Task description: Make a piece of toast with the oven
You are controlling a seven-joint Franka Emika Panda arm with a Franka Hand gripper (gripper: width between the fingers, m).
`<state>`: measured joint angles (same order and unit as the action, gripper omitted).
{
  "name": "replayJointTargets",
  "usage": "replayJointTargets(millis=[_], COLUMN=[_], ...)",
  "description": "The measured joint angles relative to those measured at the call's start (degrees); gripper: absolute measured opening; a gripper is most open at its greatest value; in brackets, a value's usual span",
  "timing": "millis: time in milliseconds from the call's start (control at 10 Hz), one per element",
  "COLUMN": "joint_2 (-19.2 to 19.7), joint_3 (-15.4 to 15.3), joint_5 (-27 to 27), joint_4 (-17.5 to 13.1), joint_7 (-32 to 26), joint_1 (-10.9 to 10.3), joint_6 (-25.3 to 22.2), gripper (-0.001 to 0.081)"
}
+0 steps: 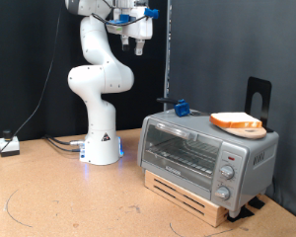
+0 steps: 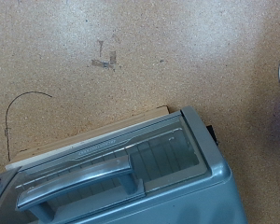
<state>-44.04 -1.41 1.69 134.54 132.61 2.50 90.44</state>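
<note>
You see the gripper [image 1: 138, 44] high above the closed silver-grey toaster oven [image 1: 207, 153]; its jaws are wide open; the tan square toast [image 1: 237, 121] lies on top.

toast [image 1: 237, 122]: flat atop oven | oven [image 1: 205, 153]: door shut

The arm [image 1: 99, 69] is glossy white with rounded joints. Its base [image 1: 102, 148] glows blue; blue fittings sit around the gripper [image 1: 138, 41]

Toast [image 1: 237, 122] atop oven [image 1: 202, 153]
</note>
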Motion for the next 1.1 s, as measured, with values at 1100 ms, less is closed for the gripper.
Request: replayJointTargets(millis=[1100], joint_2=[0.2], joint_3=[-2.8], joint_5=[-3.5], joint_4=[0.2], joint_7=[-40.3], joint_1=[-11.3], joint_6=[5.8], gripper=[0.0807])
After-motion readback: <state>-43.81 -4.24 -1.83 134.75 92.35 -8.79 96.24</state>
